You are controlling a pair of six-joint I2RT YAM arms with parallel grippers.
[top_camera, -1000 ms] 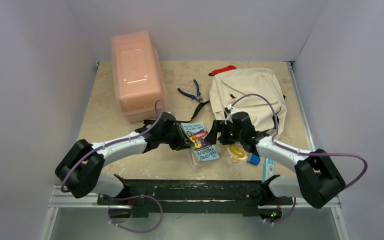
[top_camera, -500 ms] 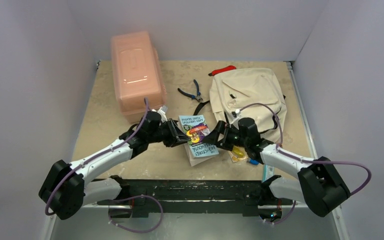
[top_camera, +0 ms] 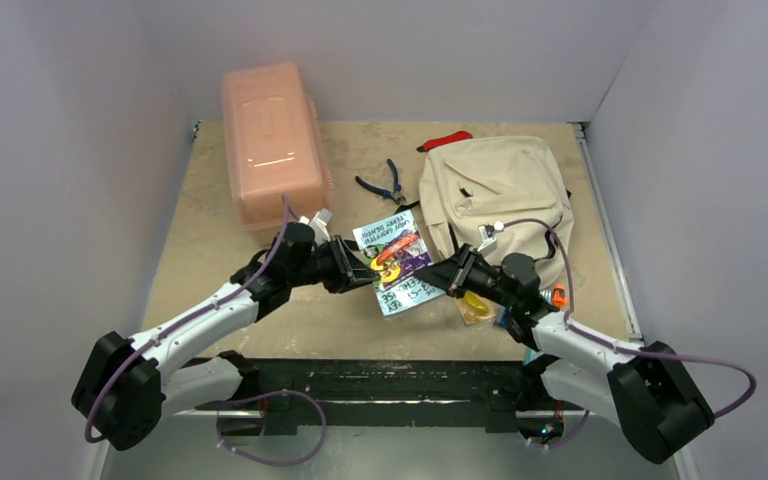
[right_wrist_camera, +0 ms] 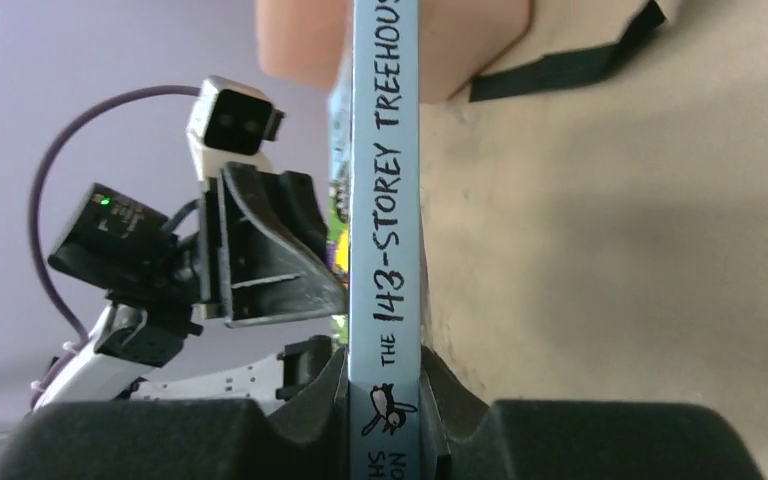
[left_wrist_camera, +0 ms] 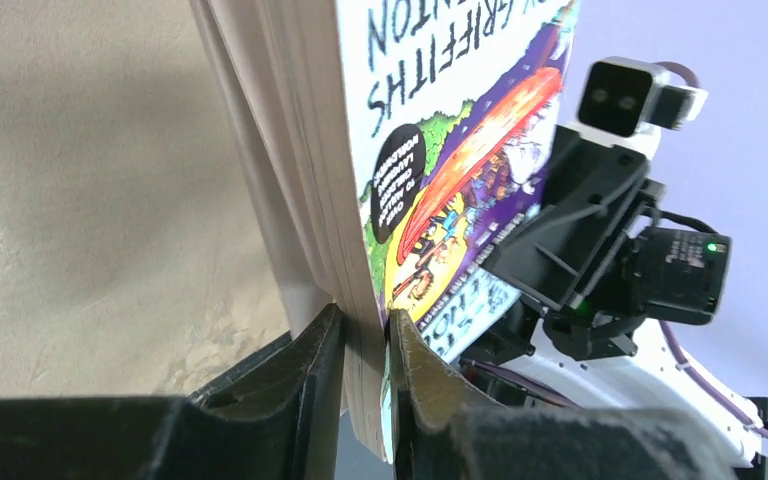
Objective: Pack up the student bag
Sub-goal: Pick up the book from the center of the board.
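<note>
The student bag (top_camera: 500,190), cream with black zippers and straps, lies flat at the back right of the table. In front of it a paperback book (top_camera: 395,262) with a pale blue spine is held up off the table between both arms. My left gripper (top_camera: 362,276) is shut on its page edge, and the left wrist view shows the fingers (left_wrist_camera: 365,345) pinching the pages below the colourful cover (left_wrist_camera: 450,150). My right gripper (top_camera: 440,280) is shut on the opposite side; in the right wrist view the jaws (right_wrist_camera: 385,392) clamp the spine (right_wrist_camera: 385,200).
A rigid pink box (top_camera: 272,150) stands at the back left. Blue-handled pliers (top_camera: 385,183) lie between it and the bag, with a red item (top_camera: 447,141) behind the bag. A yellow packet (top_camera: 475,306) and a small blue piece (top_camera: 506,320) lie under the right arm.
The right gripper closed on the book's spine. The book has risen off the table and tilted, with the left gripper holding it throughout.
</note>
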